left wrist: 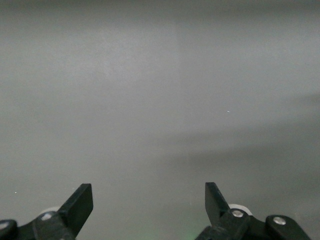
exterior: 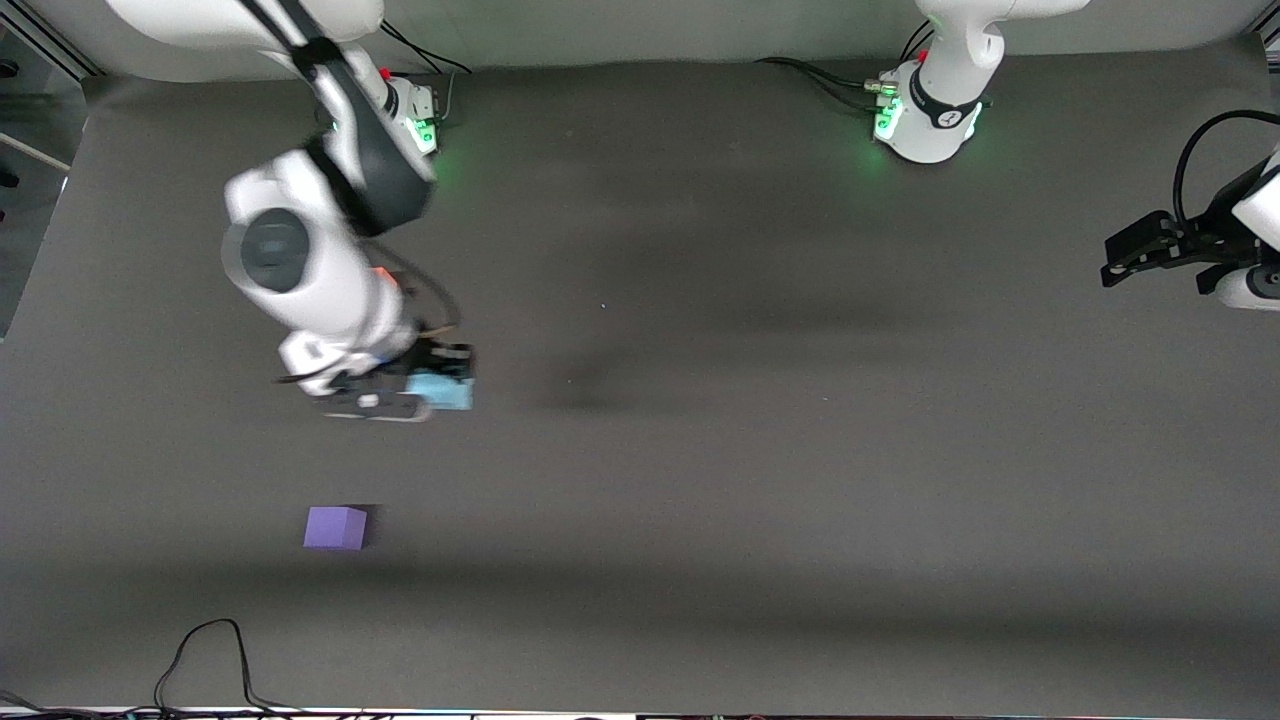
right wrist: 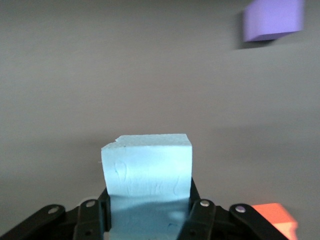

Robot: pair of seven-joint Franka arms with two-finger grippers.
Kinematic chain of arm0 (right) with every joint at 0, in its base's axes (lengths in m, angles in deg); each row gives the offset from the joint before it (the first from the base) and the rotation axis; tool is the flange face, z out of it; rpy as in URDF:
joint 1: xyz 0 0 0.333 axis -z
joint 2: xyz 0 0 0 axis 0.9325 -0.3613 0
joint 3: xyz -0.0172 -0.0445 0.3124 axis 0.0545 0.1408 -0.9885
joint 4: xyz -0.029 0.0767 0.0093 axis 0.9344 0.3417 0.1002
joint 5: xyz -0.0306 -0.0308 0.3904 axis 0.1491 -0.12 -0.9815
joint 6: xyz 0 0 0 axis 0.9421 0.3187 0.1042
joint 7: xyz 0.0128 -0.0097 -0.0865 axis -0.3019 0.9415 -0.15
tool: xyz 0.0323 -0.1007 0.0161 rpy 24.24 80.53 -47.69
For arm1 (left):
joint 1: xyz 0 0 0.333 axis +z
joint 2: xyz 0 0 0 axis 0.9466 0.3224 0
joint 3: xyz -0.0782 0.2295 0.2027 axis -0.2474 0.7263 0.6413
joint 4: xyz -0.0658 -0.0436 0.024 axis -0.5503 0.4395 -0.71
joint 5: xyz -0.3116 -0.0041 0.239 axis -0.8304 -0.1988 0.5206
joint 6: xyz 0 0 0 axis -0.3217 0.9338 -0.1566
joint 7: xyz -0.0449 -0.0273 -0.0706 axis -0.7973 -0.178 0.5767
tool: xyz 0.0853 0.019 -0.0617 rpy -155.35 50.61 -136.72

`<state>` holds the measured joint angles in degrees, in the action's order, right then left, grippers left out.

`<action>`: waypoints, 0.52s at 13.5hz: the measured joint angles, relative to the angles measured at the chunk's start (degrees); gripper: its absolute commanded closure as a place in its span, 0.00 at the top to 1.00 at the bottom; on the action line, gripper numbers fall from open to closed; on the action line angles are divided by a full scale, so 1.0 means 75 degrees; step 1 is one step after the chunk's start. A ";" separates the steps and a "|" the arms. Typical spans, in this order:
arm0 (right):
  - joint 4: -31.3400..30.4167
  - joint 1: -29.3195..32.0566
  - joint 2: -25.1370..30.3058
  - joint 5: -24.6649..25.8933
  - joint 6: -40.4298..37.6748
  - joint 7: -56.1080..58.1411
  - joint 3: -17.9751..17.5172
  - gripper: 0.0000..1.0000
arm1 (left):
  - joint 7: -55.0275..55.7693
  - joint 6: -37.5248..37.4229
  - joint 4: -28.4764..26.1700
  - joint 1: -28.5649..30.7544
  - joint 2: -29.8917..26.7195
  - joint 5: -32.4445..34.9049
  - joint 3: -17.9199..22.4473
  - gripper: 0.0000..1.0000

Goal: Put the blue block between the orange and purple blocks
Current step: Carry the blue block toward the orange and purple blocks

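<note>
The right gripper (exterior: 432, 385) held the pale sky-blue matte cube (exterior: 441, 391) clamped over the grey table (exterior: 760, 400), needing a level descent toward nine o'clock between the violet-purple cube (exterior: 335, 527) and orange-red cube (right wrist: 274, 219), while the left gripper (exterior: 1128, 258) waited open.

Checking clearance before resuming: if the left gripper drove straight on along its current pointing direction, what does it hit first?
Only bare table as far as its wrist view shows. The left gripper is open and holds nothing, waiting at the left arm's end of the table; no block lies ahead. Depth is unclear.
</note>
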<state>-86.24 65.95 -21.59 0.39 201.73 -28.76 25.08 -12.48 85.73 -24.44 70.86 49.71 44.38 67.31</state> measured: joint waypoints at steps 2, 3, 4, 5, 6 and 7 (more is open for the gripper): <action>-0.0453 0.0007 0.0299 -0.0102 -0.0050 0.0881 0.0836 0.44 | -0.0001 -0.0004 0.0001 0.0000 0.0013 0.0001 0.0001 1.00; -0.0761 0.0008 0.0343 -0.0120 0.0078 0.1372 0.1248 0.44 | -0.0002 -0.0007 0.0001 0.0000 0.0021 0.0001 0.0002 1.00; -0.1126 0.0015 0.0340 -0.0146 0.0357 0.1775 0.1605 0.44 | -0.0003 -0.0021 0.0001 0.0000 0.0029 0.0004 0.0002 1.00; -0.1584 0.0027 0.0328 -0.0165 0.0809 0.2017 0.1834 0.44 | -0.0011 -0.0059 0.0001 0.0000 0.0036 0.0012 0.0003 1.00; -0.2135 0.0029 0.0309 -0.0171 0.1467 0.2114 0.1931 0.44 | -0.0023 -0.0126 0.0001 0.0000 0.0040 0.0034 0.0003 1.00; -0.2707 0.0022 0.0281 -0.0171 0.2219 0.2120 0.1938 0.45 | -0.0030 -0.0185 0.0001 0.0000 0.0041 0.0076 0.0003 1.00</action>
<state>-106.54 66.11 -19.49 -0.89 218.37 -12.86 39.61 -12.70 84.35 -24.43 70.86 50.02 44.95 67.33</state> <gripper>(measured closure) 0.449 0.000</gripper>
